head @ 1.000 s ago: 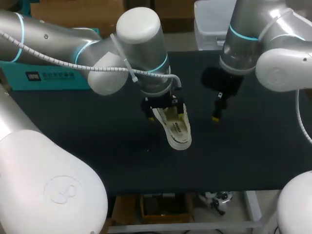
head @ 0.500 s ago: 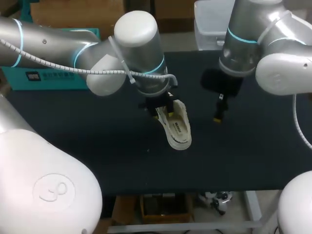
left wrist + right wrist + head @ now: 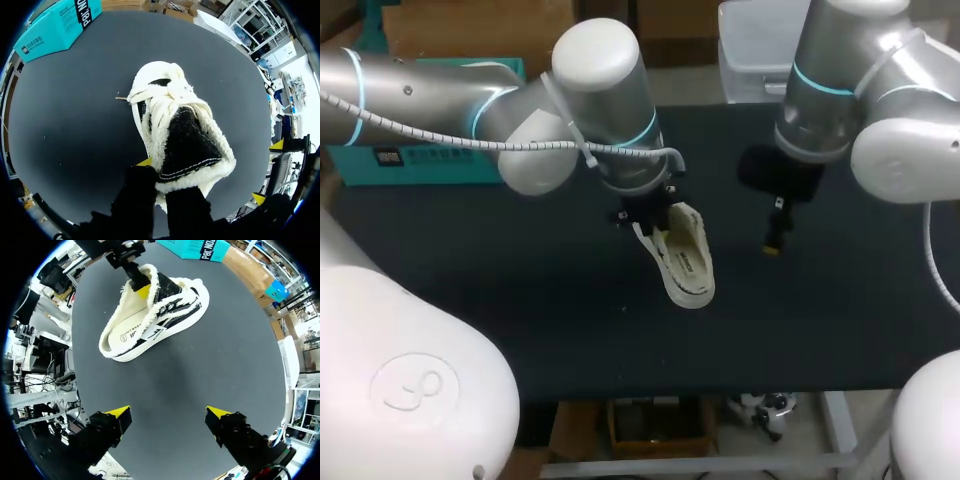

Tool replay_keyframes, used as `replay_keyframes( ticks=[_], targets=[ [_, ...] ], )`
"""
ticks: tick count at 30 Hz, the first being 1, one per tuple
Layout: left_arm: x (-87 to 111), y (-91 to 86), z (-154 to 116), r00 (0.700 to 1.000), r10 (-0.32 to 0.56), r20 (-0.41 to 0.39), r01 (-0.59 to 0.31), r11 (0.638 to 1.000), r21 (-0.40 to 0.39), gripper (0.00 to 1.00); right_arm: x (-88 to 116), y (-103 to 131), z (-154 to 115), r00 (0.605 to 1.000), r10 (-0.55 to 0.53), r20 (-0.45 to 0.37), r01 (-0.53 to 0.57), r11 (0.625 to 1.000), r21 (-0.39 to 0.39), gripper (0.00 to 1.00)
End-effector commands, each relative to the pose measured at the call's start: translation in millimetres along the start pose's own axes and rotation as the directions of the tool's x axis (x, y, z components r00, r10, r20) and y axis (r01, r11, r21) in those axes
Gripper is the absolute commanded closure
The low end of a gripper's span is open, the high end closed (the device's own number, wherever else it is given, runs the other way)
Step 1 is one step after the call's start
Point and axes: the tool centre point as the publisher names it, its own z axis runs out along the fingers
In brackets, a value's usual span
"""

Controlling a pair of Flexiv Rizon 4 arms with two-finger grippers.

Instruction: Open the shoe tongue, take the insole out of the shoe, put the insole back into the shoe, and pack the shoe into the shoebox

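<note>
A white and black shoe (image 3: 688, 262) lies on the black table (image 3: 520, 300), its toe toward the back. Its printed insole (image 3: 127, 331) shows inside the heel opening. My left gripper (image 3: 655, 222) is over the front of the shoe and shut on the black fleece-edged tongue (image 3: 187, 145), one yellow fingertip (image 3: 145, 161) showing beside it. In the left wrist view the white laces (image 3: 165, 95) lie ahead of the left gripper (image 3: 162, 175). My right gripper (image 3: 772, 243) hangs open to the right of the shoe (image 3: 150, 315), apart from it, with nothing between its fingers (image 3: 167, 417).
A teal box (image 3: 420, 160) lies at the table's back left. A pale bin (image 3: 755, 45) stands beyond the back right edge. Bare black table surrounds the shoe on the near side and to the left.
My left gripper has shut on the shoe's tongue and shifted slightly back. The right gripper has drifted a little to the right, still open.
</note>
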Motion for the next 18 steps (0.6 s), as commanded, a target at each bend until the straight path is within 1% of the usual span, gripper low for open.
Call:
replay_keyframes(
  ticks=[1,7,9,13,14,15,16,17,18],
  targets=[
    [1.5,-0.1,0,1.0,0.009,-0.006,-0.009,1.0,-0.014,1.0,1,-3,1,1.0,-0.005,0.004,0.005,1.0,-0.002,0.0],
    [0.2,-3.6,-8,0.999,0.04,-0.033,-0.041,0.999,-0.015,1.0,3,-6,-2,0.999,-0.045,0.022,0.045,0.999,0.004,0.0],
    [-1.4,-6.1,-12,0.996,0.072,-0.047,-0.073,0.997,-0.014,1.0,3,-7,-3,0.998,-0.058,0.026,0.058,0.998,0.004,0.0],
    [-4.2,-12.0,-23,0.979,0.179,-0.098,-0.181,0.983,-0.015,1.0,4,-7,-4,0.994,-0.104,0.017,0.104,0.995,0.013,0.0],
    [-4.6,-12.5,-25,0.971,0.211,-0.112,-0.215,0.976,-0.025,1.0,4,-6,-4,0.993,-0.119,0.008,0.119,0.993,0.015,0.0],
    [-4.9,-14.0,-26,0.969,0.219,-0.113,-0.223,0.974,-0.025,1.0,4,-5,-4,0.992,-0.127,-0.009,0.127,0.992,0.02,0.0],
    [-4.8,-16.2,-28,0.96,0.259,-0.108,-0.262,0.965,-0.016,1.0,3,-3,-4,0.99,-0.135,-0.028,0.135,0.991,0.023,0.0],
    [-4.6,-17.8,-30,0.95,0.287,-0.124,-0.293,0.956,-0.025,1.0,1,-1,-4,0.99,-0.134,-0.054,0.136,0.99,0.032,0.0],
    [-4.4,-20.3,-32,0.947,0.296,-0.129,-0.301,0.953,-0.026,1.0,-1,2,-5,0.989,-0.129,-0.075,0.133,0.99,0.04,0.0]
  ],
)
